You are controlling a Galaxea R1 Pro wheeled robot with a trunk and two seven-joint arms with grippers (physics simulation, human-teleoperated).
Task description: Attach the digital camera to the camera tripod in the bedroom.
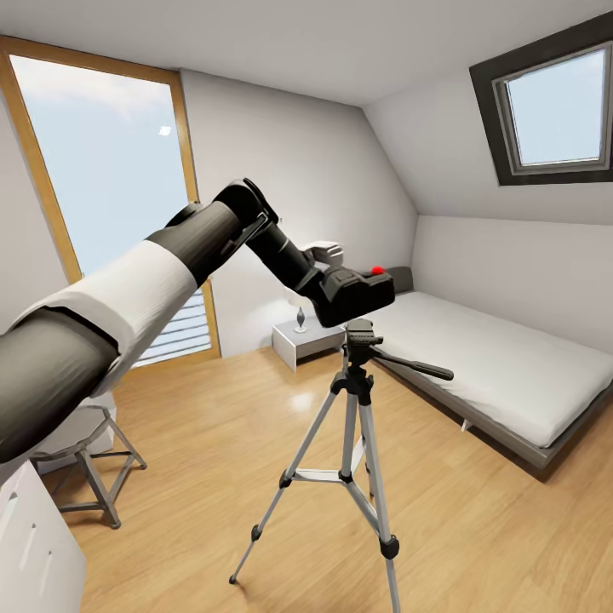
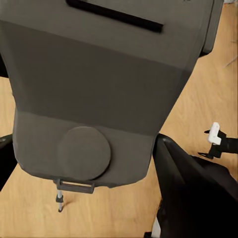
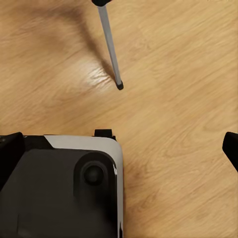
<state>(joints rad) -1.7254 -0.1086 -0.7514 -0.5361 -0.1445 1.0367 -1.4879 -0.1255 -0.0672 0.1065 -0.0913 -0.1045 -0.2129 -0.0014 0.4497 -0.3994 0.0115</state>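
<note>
The left gripper [image 1: 340, 294] is closed around the small black boxy digital camera [image 1: 358, 292] with its red top button, holding it directly above the black head of the silver-legged camera tripod [image 1: 358, 400]. Step in hand: seating. Next, lower the camera squarely onto the head.

Left pincer [image 1: 334, 294] holding digital camera [image 1: 358, 292].
</note>
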